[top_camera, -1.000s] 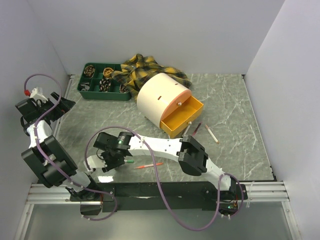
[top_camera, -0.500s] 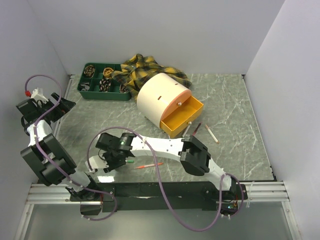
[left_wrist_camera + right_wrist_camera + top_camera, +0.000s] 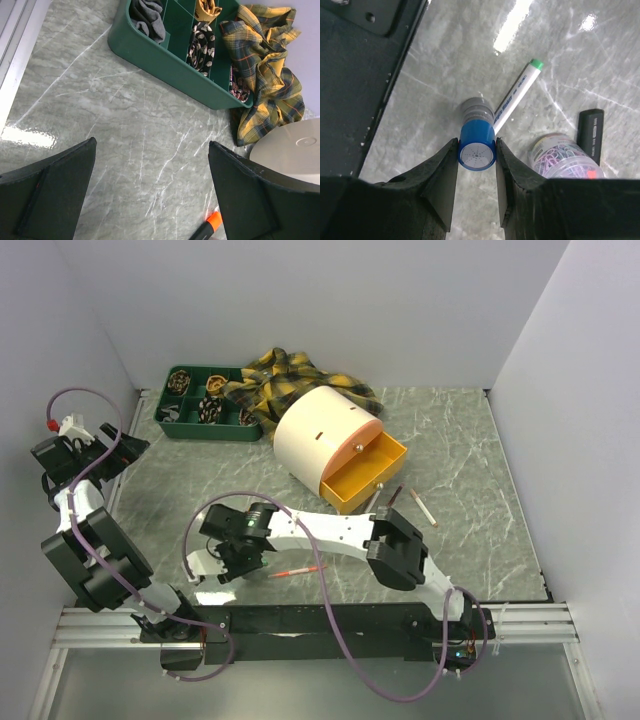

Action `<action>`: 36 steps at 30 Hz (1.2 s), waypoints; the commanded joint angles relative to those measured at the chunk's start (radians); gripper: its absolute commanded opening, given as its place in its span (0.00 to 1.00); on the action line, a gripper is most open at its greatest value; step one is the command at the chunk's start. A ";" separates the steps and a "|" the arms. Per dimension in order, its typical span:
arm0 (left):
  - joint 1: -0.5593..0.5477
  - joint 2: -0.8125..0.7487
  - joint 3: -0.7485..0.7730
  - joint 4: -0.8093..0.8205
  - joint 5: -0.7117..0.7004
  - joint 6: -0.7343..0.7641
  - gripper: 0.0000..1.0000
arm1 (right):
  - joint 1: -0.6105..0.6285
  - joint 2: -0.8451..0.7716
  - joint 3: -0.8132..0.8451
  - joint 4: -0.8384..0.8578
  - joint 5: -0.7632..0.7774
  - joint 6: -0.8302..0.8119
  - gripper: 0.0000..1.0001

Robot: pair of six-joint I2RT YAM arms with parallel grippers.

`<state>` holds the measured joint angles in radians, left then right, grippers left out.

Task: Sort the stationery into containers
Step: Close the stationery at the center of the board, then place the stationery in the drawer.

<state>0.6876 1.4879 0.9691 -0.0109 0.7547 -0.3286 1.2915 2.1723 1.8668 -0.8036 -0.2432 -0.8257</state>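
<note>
My right gripper (image 3: 476,155) is shut on a short stick with a blue cap (image 3: 476,137), held upright just above the marble table. A white marker with a green cap (image 3: 517,95) lies right beside the stick. In the top view the right gripper (image 3: 235,555) is at the near left of the table. My left gripper (image 3: 152,192) hangs open and empty by the left wall. A black highlighter with an orange cap (image 3: 210,226) lies below it. The cream drum (image 3: 318,432) has its orange drawer (image 3: 366,472) pulled open. The green divided tray (image 3: 205,408) sits at the back left.
A clear tub of coloured paper clips (image 3: 560,155) and a black block (image 3: 591,134) lie right of the held stick. A red pen (image 3: 298,570) and two more pens (image 3: 422,508) lie near the drawer. A plaid cloth (image 3: 290,380) is bunched behind the drum.
My right gripper has shifted a little to the right with the blue-capped stick in it, now covering the green-capped marker in the top view. The left arm has not moved.
</note>
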 commanded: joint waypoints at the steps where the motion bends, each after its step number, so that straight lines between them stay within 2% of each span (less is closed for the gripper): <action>1: -0.007 -0.026 -0.006 0.038 0.001 -0.003 0.99 | -0.004 0.124 0.173 -0.193 0.044 0.010 0.04; 5: -0.007 -0.031 -0.001 0.037 -0.005 -0.003 0.99 | 0.000 0.193 0.215 -0.244 0.079 -0.012 0.04; 13: -0.007 -0.031 0.020 0.026 -0.011 -0.001 0.99 | 0.022 0.158 0.033 -0.143 0.082 -0.001 0.04; 20: -0.008 -0.041 0.029 0.014 0.000 0.003 0.99 | 0.023 0.138 0.020 -0.138 0.090 0.020 0.04; 23: -0.013 -0.052 0.045 0.014 0.011 0.025 0.99 | 0.017 0.055 0.038 -0.158 0.111 0.034 0.04; 26: -0.020 -0.063 0.063 -0.026 0.034 0.040 0.99 | 0.020 -0.119 0.048 -0.183 0.119 0.040 0.03; 31: -0.059 -0.092 0.095 -0.095 0.054 0.095 0.99 | -0.003 -0.287 0.087 -0.247 0.159 0.072 0.01; 36: -0.131 -0.162 0.103 -0.176 0.037 0.189 0.99 | -0.173 -0.456 0.068 -0.220 0.203 0.171 0.01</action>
<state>0.6117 1.4082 1.0294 -0.1177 0.7685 -0.2451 1.2587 1.8717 1.9263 -1.0187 -0.1074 -0.7448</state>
